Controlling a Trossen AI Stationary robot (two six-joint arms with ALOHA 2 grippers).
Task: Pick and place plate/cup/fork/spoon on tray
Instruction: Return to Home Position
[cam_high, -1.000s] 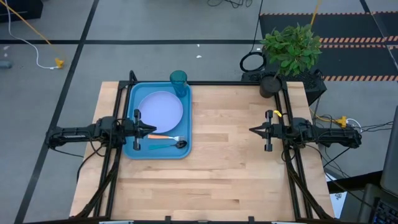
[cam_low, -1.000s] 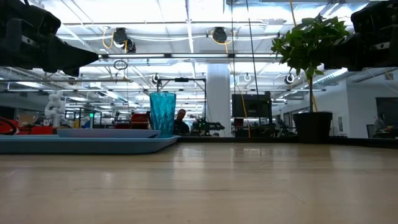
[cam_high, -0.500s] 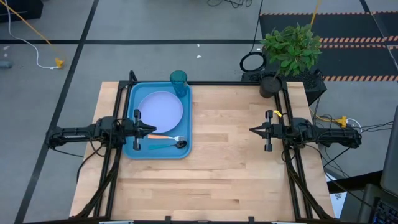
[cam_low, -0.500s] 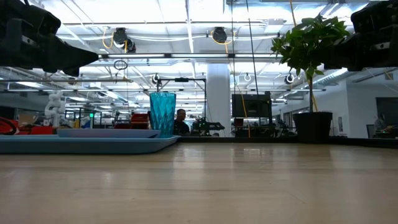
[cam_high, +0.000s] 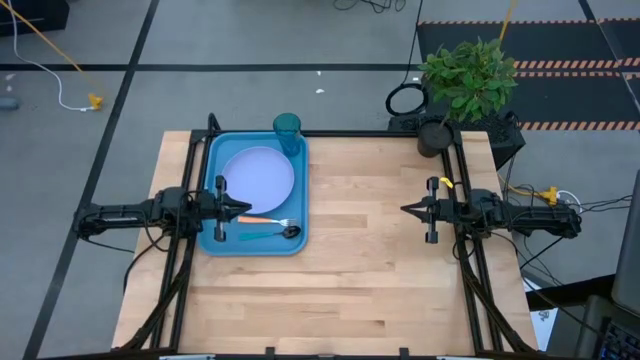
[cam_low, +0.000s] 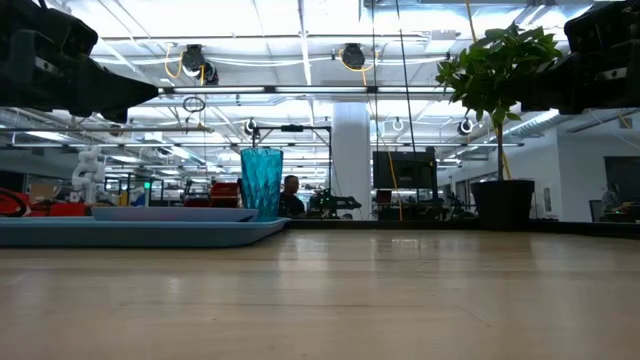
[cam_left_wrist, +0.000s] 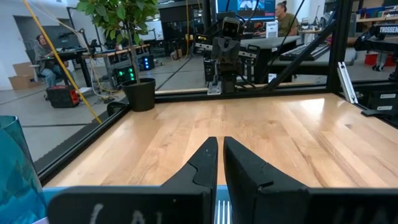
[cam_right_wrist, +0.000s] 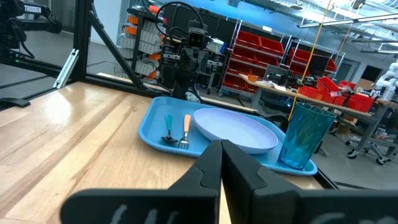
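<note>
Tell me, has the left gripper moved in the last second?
No. In the high view the left gripper hangs over the tray's left side, its tip level with the same spot on the tray rim as in both earlier pictures.

We see the bright-blue tray (cam_high: 254, 246) lying flat at the table's 9 to 10 o'clock side, its long sides running from 12 to 6 o'clock. All four pieces rest inside its raised rim. The pale lavender-white plate (cam_high: 258, 176) lies flat and fills the tray's middle and upper half. The translucent teal cup (cam_high: 287, 132) stands upright at the tray's 1 o'clock corner, just beside the plate's rim. At the plate's 6 o'clock we find the fork (cam_high: 266, 221), lying flat with its orange handle toward 9 o'clock and its tines toward 3. The spoon (cam_high: 284, 234) lies parallel just below it, with its dark bowl toward 3 o'clock and its light-blue handle toward 9.
</note>
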